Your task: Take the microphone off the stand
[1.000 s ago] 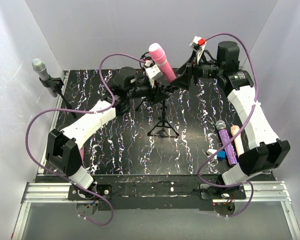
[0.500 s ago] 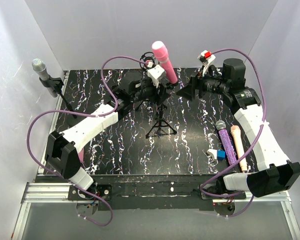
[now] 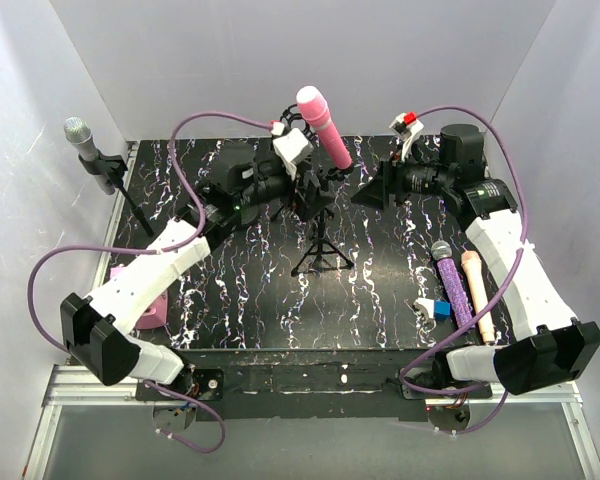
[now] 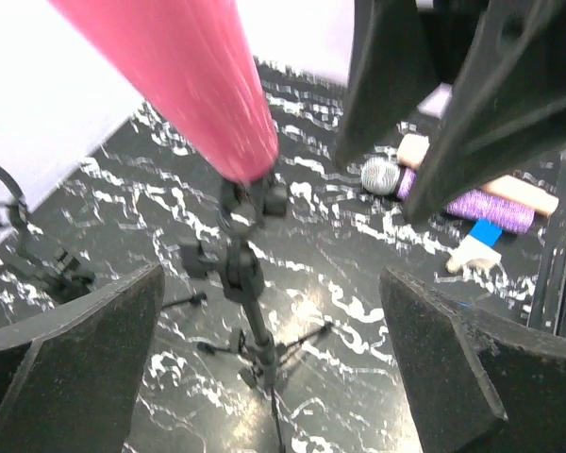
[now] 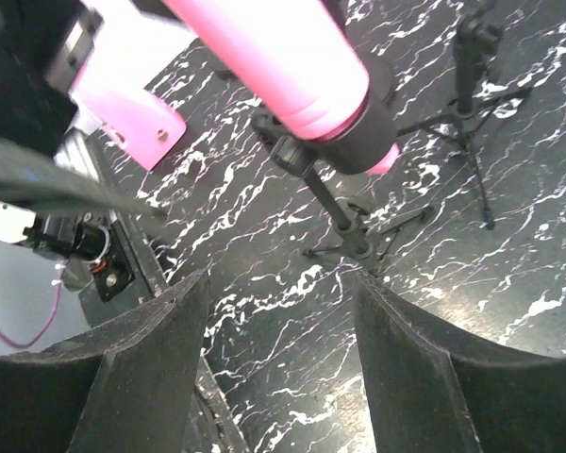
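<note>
The pink microphone [image 3: 320, 122] leans in the clip of the black tripod stand [image 3: 321, 255] at mid-table. My left gripper [image 3: 308, 190] hangs just left of the clip, jaws wide open and holding nothing. In the left wrist view the pink microphone [image 4: 184, 75] fills the upper left, and the stand [image 4: 243, 283] shows ahead between the fingers [image 4: 75, 359] of the left gripper [image 4: 274, 363], untouched. My right gripper [image 3: 360, 193] is open just right of the clip. In the right wrist view the microphone [image 5: 283, 66] and stand [image 5: 332, 206] lie beyond the right gripper [image 5: 283, 368].
A grey microphone [image 3: 79, 137] sits on a second stand by the left wall. A purple microphone [image 3: 452, 285], a peach-coloured one [image 3: 477, 295] and a blue block [image 3: 441, 309] lie at the right. A pink box [image 3: 146, 300] rests under the left arm.
My left gripper has sprung wide open and its arm has drawn back to the left. The right gripper pulled away from the microphone and its jaws have narrowed a little.
</note>
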You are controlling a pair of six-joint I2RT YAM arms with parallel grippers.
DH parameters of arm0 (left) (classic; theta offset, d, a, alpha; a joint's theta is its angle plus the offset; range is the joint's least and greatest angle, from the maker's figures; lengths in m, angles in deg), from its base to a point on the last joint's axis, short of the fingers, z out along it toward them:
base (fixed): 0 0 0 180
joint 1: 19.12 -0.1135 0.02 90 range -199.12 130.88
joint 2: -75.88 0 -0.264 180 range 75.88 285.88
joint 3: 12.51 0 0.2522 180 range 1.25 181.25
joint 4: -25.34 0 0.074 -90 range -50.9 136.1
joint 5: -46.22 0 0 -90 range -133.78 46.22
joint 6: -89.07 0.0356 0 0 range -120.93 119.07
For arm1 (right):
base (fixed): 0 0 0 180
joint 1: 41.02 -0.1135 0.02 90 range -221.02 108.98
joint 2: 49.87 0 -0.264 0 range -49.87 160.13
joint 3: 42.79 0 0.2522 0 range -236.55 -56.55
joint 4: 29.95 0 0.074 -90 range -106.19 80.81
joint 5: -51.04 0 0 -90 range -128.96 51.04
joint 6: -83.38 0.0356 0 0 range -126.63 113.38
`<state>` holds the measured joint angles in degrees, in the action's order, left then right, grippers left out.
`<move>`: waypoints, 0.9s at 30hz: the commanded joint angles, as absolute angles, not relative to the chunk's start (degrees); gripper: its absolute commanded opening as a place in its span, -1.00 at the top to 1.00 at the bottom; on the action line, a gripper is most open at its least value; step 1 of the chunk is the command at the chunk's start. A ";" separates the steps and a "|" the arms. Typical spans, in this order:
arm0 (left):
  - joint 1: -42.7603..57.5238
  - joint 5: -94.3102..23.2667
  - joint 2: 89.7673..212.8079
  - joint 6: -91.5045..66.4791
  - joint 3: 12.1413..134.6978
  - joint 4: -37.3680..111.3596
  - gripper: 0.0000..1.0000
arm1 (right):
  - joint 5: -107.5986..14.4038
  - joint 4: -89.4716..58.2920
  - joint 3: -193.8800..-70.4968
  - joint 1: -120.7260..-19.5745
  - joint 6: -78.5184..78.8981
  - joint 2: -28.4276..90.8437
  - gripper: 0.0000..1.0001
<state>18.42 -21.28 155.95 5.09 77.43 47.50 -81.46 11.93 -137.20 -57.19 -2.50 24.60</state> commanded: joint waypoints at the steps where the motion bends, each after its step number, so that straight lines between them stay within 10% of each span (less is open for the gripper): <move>1: 15.87 -16.37 155.68 2.06 84.21 44.83 -0.96 | -86.94 12.38 -135.48 -57.37 -3.37 22.55 -0.36; 13: 15.34 -17.87 166.84 -2.15 97.31 35.06 -0.80 | -88.35 9.22 -133.37 -57.72 0.93 22.90 -0.25; 27: 18.14 -30.93 166.06 2.22 99.87 36.90 0.65 | -85.98 3.24 -142.60 -58.78 19.47 32.12 -0.15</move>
<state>16.80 -21.87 169.81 -2.01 97.76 37.65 -86.68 6.64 -138.51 -58.74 11.75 30.70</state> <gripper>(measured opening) 0.370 0.595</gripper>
